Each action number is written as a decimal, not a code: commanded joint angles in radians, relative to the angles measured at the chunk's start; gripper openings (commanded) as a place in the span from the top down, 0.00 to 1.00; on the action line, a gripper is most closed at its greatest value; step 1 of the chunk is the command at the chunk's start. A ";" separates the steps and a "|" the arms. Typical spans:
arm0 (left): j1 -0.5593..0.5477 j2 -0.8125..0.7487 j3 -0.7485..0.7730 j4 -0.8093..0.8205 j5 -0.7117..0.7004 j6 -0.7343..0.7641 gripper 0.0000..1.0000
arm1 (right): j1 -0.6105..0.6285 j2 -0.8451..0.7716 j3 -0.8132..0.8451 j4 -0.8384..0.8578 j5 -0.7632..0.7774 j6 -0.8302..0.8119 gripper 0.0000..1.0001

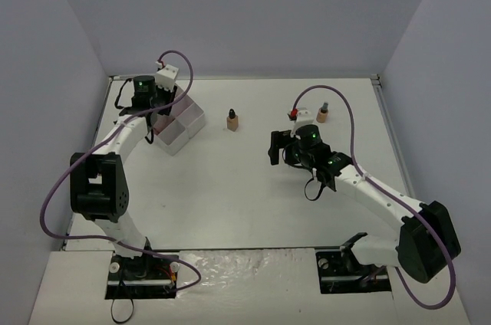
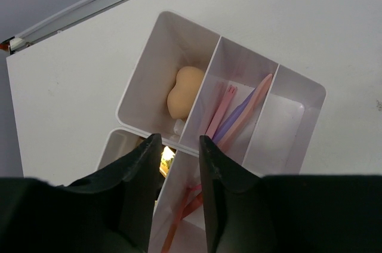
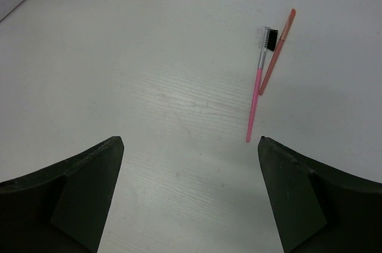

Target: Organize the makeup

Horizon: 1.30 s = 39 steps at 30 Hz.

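Two bottles (image 1: 232, 119) (image 1: 323, 114), one box (image 1: 188, 127)

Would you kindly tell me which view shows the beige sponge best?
The left wrist view: the beige sponge lies unobstructed in one compartment of the white box. In the top external view the left arm overlaps the box and no sponge shows; the right wrist view misses it entirely.

The left gripper (image 2: 179, 141) is hovering over a white square plastic compartment box (image 2: 146, 80) that is sitting on the white surface (image 2: 298, 14). Its black jaws are standing slightly apart, gripping nothing. A beige egg-shaped sponge (image 2: 184, 90) is lying in one compartment. In the narrow compartment beside it, a thin pink stick (image 2: 222, 110), a thin purple stick (image 2: 236, 116) and a thin salmon stick (image 2: 256, 95) are leaning together. Thin red sticks (image 2: 182, 214) are lying in a nearer compartment.
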 commanded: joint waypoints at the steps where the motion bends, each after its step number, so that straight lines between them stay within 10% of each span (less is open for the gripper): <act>1: 0.014 -0.077 -0.003 0.080 -0.011 -0.003 0.64 | -0.009 0.044 0.014 0.000 0.044 0.032 0.10; 13: 0.012 -0.284 0.066 -0.232 -0.093 -0.394 0.03 | -0.029 0.231 0.058 -0.059 0.095 0.105 0.33; 31: -0.007 -0.468 -0.042 -0.404 0.008 -0.579 0.03 | -0.097 0.544 0.173 -0.055 0.099 0.095 0.63; 39: -0.074 -0.484 -0.072 -0.383 0.047 -0.669 0.03 | -0.078 0.539 0.167 -0.055 0.069 0.059 1.00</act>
